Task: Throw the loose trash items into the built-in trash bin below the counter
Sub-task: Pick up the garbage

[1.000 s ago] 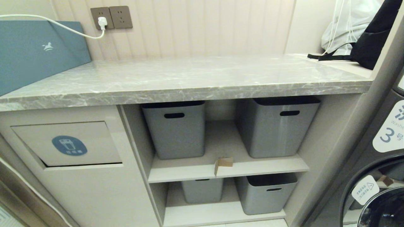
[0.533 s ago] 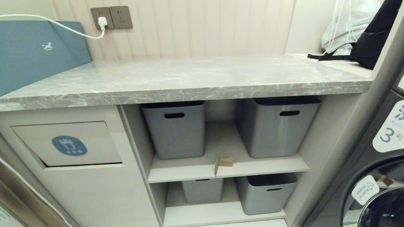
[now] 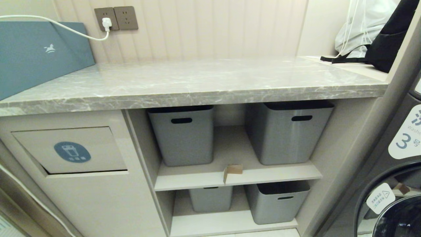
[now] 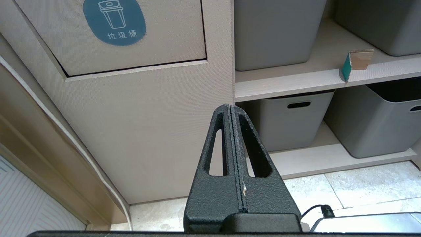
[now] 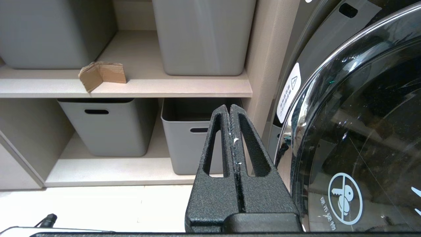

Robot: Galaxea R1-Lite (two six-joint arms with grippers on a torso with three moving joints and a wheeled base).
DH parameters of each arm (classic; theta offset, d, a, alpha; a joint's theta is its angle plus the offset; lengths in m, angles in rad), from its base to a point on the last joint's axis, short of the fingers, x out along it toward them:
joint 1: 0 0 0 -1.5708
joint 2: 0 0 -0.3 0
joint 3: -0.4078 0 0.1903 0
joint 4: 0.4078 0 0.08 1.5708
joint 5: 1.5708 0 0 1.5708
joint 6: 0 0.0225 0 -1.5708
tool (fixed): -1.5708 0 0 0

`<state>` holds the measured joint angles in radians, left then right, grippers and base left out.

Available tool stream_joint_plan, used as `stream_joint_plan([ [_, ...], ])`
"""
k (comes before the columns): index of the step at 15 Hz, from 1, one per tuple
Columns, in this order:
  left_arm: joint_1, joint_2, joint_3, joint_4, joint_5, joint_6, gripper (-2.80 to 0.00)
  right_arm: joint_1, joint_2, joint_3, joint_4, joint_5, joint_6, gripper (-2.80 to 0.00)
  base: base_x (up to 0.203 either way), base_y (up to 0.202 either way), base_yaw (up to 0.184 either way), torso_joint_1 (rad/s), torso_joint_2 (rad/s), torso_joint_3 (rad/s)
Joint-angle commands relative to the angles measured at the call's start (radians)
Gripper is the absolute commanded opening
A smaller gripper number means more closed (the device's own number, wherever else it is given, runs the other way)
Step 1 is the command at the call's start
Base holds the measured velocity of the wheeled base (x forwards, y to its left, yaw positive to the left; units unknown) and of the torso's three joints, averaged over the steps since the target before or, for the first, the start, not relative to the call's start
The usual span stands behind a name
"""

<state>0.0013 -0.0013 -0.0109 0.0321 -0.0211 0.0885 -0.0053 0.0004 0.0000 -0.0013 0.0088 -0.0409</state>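
The left hand (image 4: 231, 107) is clenched, its two black fingers pressed flat together with nothing between them, and it hangs low in front of the cabinet. The right hand (image 5: 229, 107) is clenched and empty too, held low before the open shelves. Neither hand shows in the head view.

Nearest below the left hand lies the pale tiled floor (image 4: 329, 191). Straight ahead of its tips is the plain beige cabinet front, and above that, further off, the built-in trash bin (image 4: 158, 33), its flap shut and marked with a blue oval sticker (image 4: 114, 21).

Ahead of the right hand, a grey tub (image 5: 184, 138) stands on the lower shelf just past its tips, with a second tub (image 5: 108, 128) beside it. Above and beyond them, toward the left hand's side, a folded cardboard scrap (image 5: 102, 75) sits at the front edge of the upper shelf (image 5: 171, 87), between two more tubs and touching neither. It is well apart from both hands. Close on the right hand's outer side stands a washing machine door (image 5: 361, 131).

Farthest off, above the shelves and the bin, runs the grey marble surface (image 3: 197, 82), with a blue box (image 3: 39, 52) at its left end.
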Motion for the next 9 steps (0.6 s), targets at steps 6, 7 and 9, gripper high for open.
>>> stream_joint_plan([
  [6,0.000,-0.002,0.000,0.000,0.000,0.003,-2.80,-0.001,0.000,0.000,0.000,0.000,-0.001,-2.80,0.000,0.000,0.000,0.018,-0.06,-0.041],
  [7,0.000,-0.002,0.001,0.000,0.000,0.002,-2.80,0.000,0.000,0.000,0.001,0.000,-0.001,-2.80,0.000,0.000,0.000,0.059,-0.16,-0.107],
  [9,0.000,-0.002,0.002,0.000,0.000,0.004,-2.80,-0.001,0.000,0.000,0.000,0.000,-0.001,-2.80,0.003,0.006,-0.109,0.024,-0.07,-0.046],
])
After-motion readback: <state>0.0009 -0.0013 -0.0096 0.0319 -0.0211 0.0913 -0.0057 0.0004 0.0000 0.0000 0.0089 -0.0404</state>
